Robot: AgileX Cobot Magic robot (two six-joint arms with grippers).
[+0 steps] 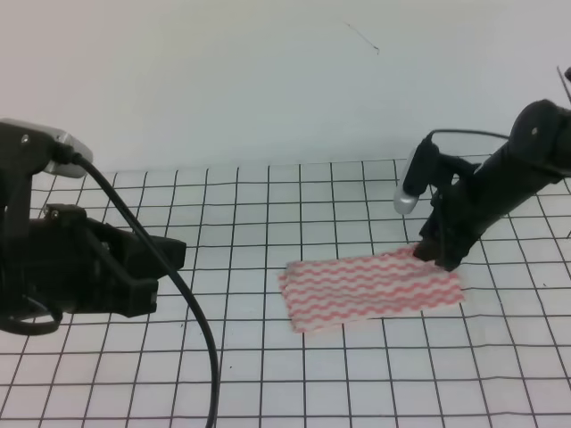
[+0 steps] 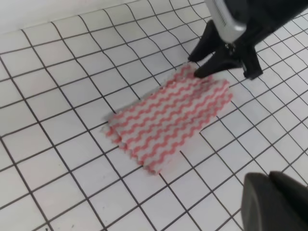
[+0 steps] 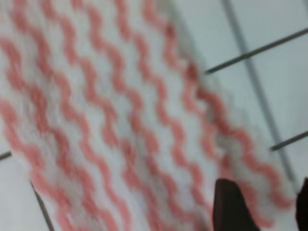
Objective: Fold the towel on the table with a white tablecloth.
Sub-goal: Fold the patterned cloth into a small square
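The light is bright and soft, with only faint shadows. The right wrist view is very blurry. The other two views are a bit grainy.

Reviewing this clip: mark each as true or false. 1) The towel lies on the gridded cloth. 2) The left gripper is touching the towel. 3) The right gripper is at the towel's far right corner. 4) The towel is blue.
1) True: the towel lies on the white tablecloth.
2) False: the left gripper hangs clear to its left.
3) True: the right gripper meets that corner.
4) False: red-pink and white stripes.
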